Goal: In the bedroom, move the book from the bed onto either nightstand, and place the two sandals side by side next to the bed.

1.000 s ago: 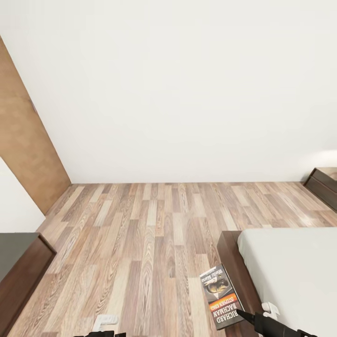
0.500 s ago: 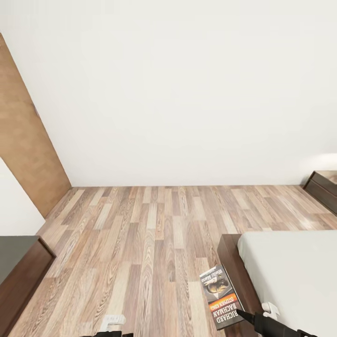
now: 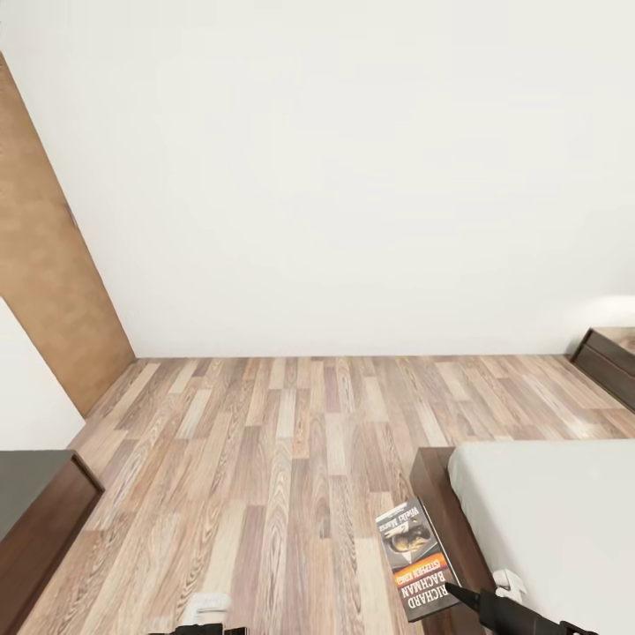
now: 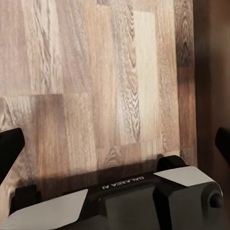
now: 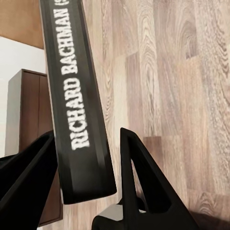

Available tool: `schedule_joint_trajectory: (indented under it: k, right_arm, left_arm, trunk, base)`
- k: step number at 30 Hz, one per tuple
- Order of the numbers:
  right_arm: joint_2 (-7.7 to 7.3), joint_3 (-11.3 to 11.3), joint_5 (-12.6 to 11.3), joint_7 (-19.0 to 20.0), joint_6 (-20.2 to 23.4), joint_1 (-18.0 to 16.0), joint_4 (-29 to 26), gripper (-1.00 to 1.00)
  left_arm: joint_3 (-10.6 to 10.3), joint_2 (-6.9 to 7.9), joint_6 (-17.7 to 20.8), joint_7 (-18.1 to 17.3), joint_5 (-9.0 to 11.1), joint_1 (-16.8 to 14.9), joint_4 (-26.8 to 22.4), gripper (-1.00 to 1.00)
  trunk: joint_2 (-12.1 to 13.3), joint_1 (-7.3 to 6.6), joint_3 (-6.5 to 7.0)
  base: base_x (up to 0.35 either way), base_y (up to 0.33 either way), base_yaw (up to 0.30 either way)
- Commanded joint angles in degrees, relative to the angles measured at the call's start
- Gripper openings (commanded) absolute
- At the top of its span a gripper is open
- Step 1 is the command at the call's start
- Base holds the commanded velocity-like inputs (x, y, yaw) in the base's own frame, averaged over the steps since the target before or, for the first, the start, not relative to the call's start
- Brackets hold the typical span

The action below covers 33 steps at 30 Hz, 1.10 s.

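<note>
Gripping book (image 5: pixel 79 103) (fingers (image 5: pixel 143 177) cropped)

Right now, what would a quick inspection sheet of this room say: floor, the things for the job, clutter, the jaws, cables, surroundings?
Surface: wood-plank floor, bare in the part seen.
Job's things: book held in the air beside the bed, cover facing up in the head view; its spine reads "Richard Bachman".
Clutter: nothing seen.
Grippers: right gripper has its jaws shut on the book's spine; left gripper has its jaws wide apart, holding nothing, over the floor.
Cables: nothing seen.
Surroundings: plain white wall, brown panel at the left, dark cabinet in the near left corner, dark wooden furniture by the far right wall.
</note>
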Motion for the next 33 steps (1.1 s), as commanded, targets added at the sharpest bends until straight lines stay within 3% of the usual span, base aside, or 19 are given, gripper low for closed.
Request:
schedule_joint_trajectory:
  k: [1, 33]
  right_arm:
    - [-0.03, 0.1, -0.5, 0.1, 0.6, 0.0, 0.0, -1.00]
    - [0.02, 0.1, -0.5, 0.0, 0.6, 0.0, 0.0, -1.00]
  left_arm:
    - [-0.5, 0.20, -0.1, -0.2, 0.5, 0.0, 0.0, 1.00]
    - [-0.6, 0.06, 0.2, -0.2, 0.5, 0.4, 0.0, 1.00]
  trunk:
    - [0.0, 0.01, 0.03]
    - [0.0, 0.01, 2.97]
  base:
    - [0.000, 0.000, 0.000]
    - [0.000, 0.000, 0.000]
